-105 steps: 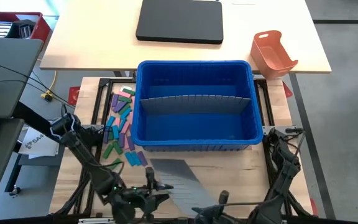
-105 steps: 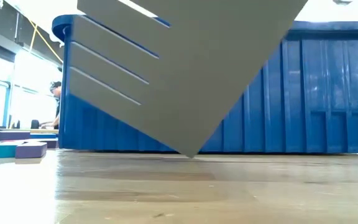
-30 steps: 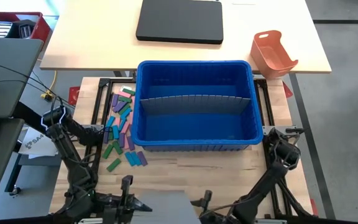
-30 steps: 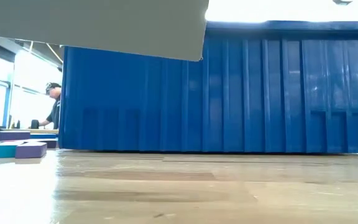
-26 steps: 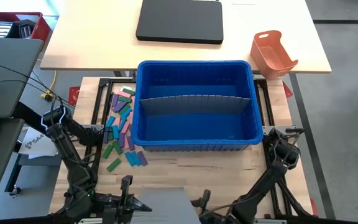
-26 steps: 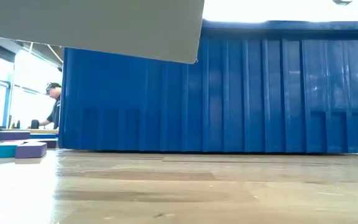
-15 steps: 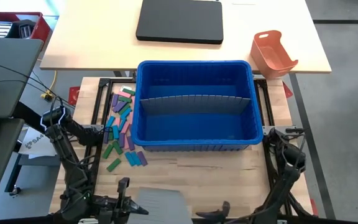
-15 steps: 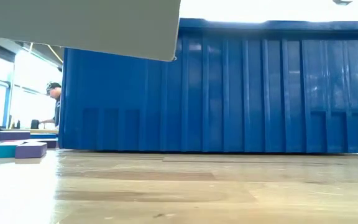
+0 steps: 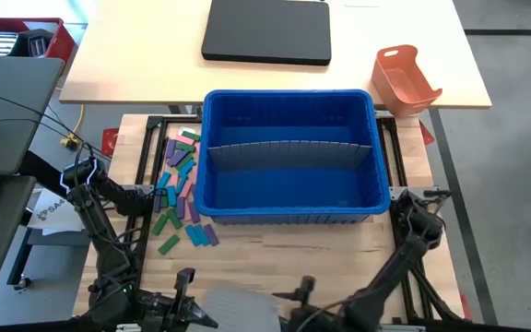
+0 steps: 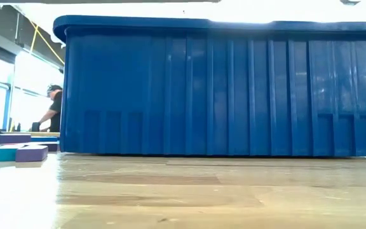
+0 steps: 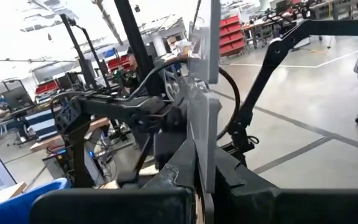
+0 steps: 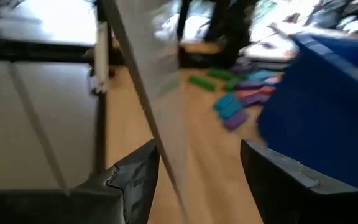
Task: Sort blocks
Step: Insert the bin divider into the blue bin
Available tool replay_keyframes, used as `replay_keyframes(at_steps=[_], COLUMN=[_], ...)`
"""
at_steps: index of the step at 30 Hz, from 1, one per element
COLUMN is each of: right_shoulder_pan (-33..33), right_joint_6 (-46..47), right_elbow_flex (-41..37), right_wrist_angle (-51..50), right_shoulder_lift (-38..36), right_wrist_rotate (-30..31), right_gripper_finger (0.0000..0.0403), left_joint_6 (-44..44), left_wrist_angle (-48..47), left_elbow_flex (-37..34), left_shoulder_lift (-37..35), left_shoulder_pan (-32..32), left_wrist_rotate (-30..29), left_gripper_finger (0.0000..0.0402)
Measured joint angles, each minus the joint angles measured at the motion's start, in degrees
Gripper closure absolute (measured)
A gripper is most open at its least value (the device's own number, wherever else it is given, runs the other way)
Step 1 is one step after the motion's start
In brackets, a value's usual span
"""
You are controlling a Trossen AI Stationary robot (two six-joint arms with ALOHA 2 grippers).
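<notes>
The left gripper [image 11: 199,180] sits at the near edge of the table, left of centre, its two dark fingers pinched tight on the edge of a thin grey divider sheet [image 9: 238,304] that stands edge-on between them in the left wrist view. The right gripper [image 12: 194,168] is just beside it toward the table's middle, its fingers spread wide with the same grey sheet [image 12: 145,74] passing through the gap between them; whether either finger touches the sheet cannot be told. Farther out, a large blue rectangular plastic bin [image 9: 289,155] occupies the centre of the wooden table [image 9: 339,249], with a grey slotted divider [image 9: 289,154] standing across its inside. The small flat blocks [image 9: 179,189], in green, pink, purple and blue, lie scattered on the tabletop just to the left of the bin. Beyond the table, on a pale desk, rest a black flat case [image 9: 266,31] and an orange-red plastic tray [image 9: 405,79].
</notes>
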Motion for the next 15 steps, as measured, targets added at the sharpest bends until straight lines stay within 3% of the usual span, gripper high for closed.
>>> replay_keyframes(at_steps=[3,8,15], right_shoulder_pan=[-1.6,-3.0,-3.3], right_joint_6=[-4.1,-5.2,-4.7], right_elbow_flex=[0.0,0.0,0.0], right_wrist_angle=[4.4,5.6,6.7], right_shoulder_lift=[0.0,0.0,0.0], right_wrist_rotate=[-6.4,-8.1,-7.0], right_gripper_finger=[0.0183,0.0213,0.0383], left_joint_6=[0.2,0.8,3.8], left_wrist_angle=[0.1,0.4,1.5], left_elbow_flex=[0.0,0.0,0.0], left_shoulder_lift=[0.0,0.0,0.0], left_shoulder_pan=[0.0,-0.2,-2.1], left_wrist_rotate=[0.0,-0.2,-7.6], left_gripper_finger=[0.0397,0.0397,0.0397])
